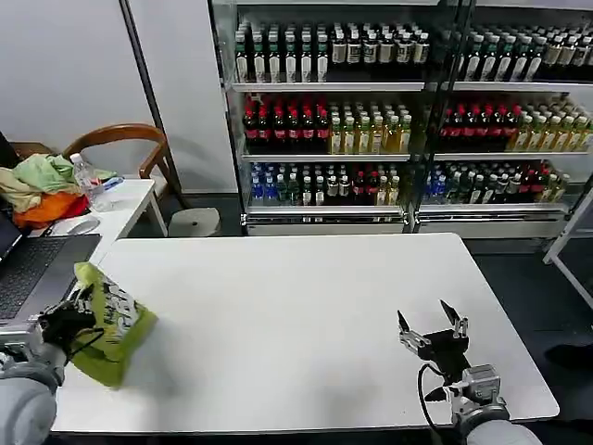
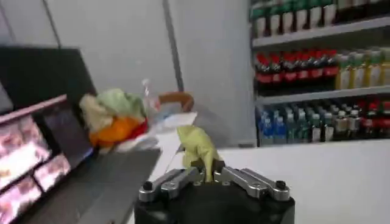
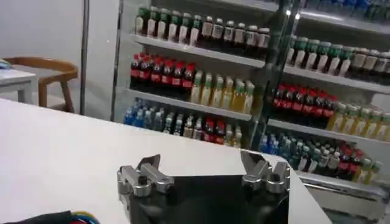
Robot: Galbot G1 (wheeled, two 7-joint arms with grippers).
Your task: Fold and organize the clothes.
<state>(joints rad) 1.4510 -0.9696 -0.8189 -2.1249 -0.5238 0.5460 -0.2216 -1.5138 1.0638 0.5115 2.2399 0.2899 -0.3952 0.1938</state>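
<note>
Left gripper (image 1: pixel 72 320) at the counter's (image 1: pixel 306 306) left edge, pinching the bunched lime shirt (image 1: pixel 116 324). Right gripper (image 1: pixel 434 329) spread, idle near front right corner. Fold state unclear; probably needs laying flat mid-counter, both grippers spreading it before folding.

Both arms: pale grey rounded casing, metal collar at the wrist. Right tool (image 1: pixel 434 322): black block body, two silver linkage fingers with dark screw heads and dark tips; black cable loops below it. Left tool (image 2: pixel 211 176): same black body, silver linkages, black screws.
</note>
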